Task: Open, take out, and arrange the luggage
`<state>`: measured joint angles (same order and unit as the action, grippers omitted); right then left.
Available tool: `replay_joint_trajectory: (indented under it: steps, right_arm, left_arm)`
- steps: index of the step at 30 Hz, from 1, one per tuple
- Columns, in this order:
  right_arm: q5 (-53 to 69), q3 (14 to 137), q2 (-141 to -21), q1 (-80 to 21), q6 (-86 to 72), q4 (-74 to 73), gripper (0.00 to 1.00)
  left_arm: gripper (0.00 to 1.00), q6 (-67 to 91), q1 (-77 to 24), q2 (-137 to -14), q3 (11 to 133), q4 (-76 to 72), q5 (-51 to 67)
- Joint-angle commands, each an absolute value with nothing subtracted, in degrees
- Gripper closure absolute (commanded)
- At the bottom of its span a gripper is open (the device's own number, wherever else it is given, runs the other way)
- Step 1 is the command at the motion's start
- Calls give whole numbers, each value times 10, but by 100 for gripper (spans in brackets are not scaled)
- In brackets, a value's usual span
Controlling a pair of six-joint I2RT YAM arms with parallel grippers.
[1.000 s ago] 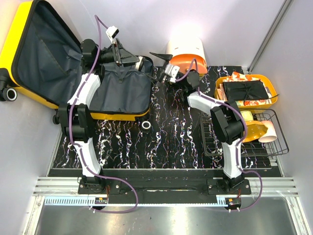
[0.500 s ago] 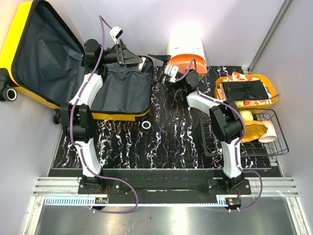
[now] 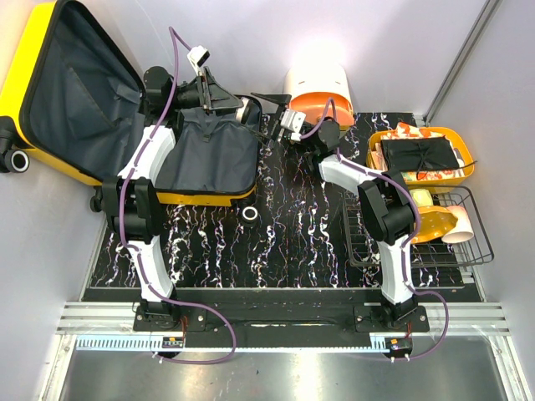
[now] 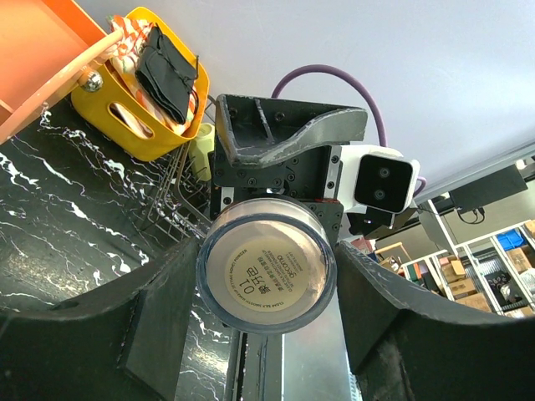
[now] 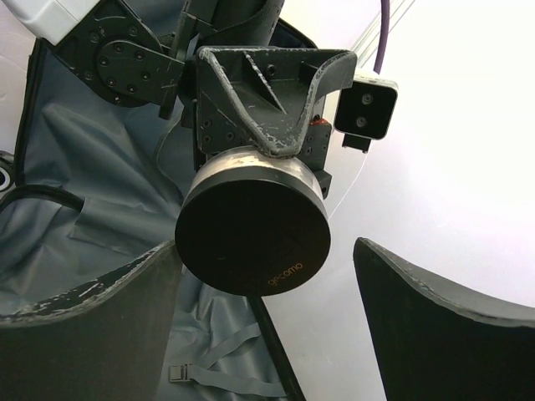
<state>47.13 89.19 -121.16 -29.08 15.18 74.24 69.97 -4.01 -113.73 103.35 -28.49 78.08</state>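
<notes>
luggage (image 3: 75, 96) upper left: open, grey lining showing | left gripper (image 3: 238, 107) centre: clamped on round jar (image 4: 266, 261) | right gripper (image 5: 263, 276): spread wide around jar, not gripping | yellow basket (image 3: 372, 154) right: holds black cloth | remaining, likely: handover, jar placement

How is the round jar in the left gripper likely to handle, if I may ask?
The jar looks rigid and smooth-walled, so probably slippery in the left gripper. Round, it would likely roll on its side; squat, probably stable upright.
</notes>
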Motion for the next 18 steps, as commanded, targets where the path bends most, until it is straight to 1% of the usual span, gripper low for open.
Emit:
replay_joint_trajectory:
  steps: [1, 4, 9, 16, 17, 18]
  right_arm:
    - [486, 918, -1217, -294, 156, 874, 12]
    - [493, 918, -1216, -295, 158, 875, 15]
    - [496, 918, -1216, -294, 163, 876, 29]
    - [486, 904, -1207, -295, 173, 875, 39]
    - [484, 902, -1206, -294, 172, 875, 40]
    - [481, 902, -1204, -294, 171, 873, 41]
  left_arm:
    - [100, 682, -41, -1121, 1041, -286, 781]
    - [100, 679, -42, -1120, 1039, -281, 781]
    - [100, 676, -41, -1121, 1037, -278, 780]
    - [100, 664, -40, -1121, 1035, -258, 769]
    - [83, 653, -40, -1121, 1037, -249, 766]
    - [69, 645, -38, -1119, 1038, -236, 762]
